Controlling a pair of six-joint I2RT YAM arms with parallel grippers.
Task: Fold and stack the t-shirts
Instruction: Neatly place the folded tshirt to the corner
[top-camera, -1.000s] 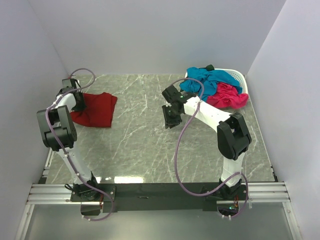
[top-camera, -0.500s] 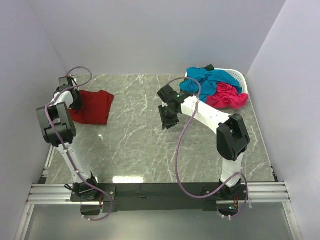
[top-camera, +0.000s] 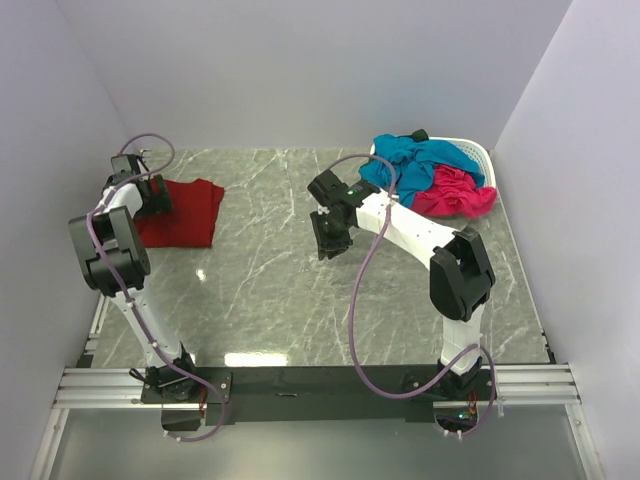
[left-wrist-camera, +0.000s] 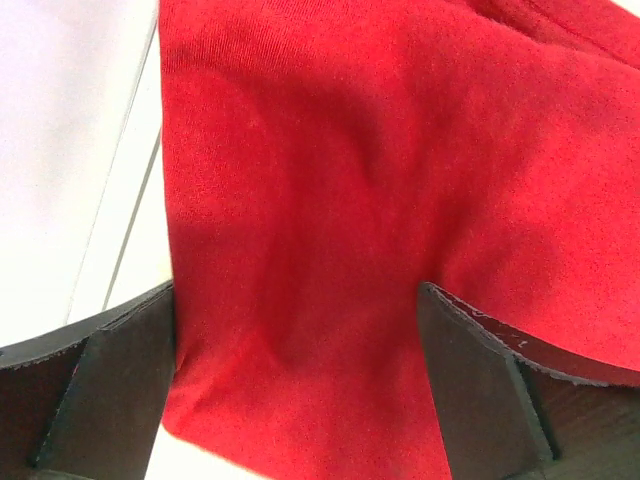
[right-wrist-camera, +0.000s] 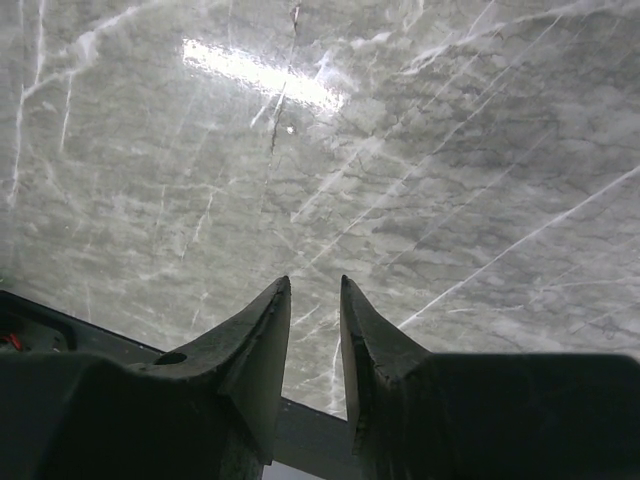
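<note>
Now spread across the marble worktop (top-camera: 280, 280), little altered except at the upper left: dragged slightly leftward over the last second, folded dark red t-shirt (top-camera: 185, 212) lying flat near the left edge. Over at the upper right, unmoved, heaped in and over the white basket (top-camera: 480, 155): teal-blue t-shirt (top-camera: 415, 160) and hot pink t-shirt (top-camera: 455, 192), neither folded yet. Just released by the left claw (left-wrist-camera: 295, 335), clenched a moment ago, jaws now wide with red fabric lying loose beneath. Drifted slightly left above the worktop, right claw (right-wrist-camera: 315, 300), parted narrowly, grasping nothing. Probably means first shirt set down as stack base; next, fetch one from the heap.
</note>
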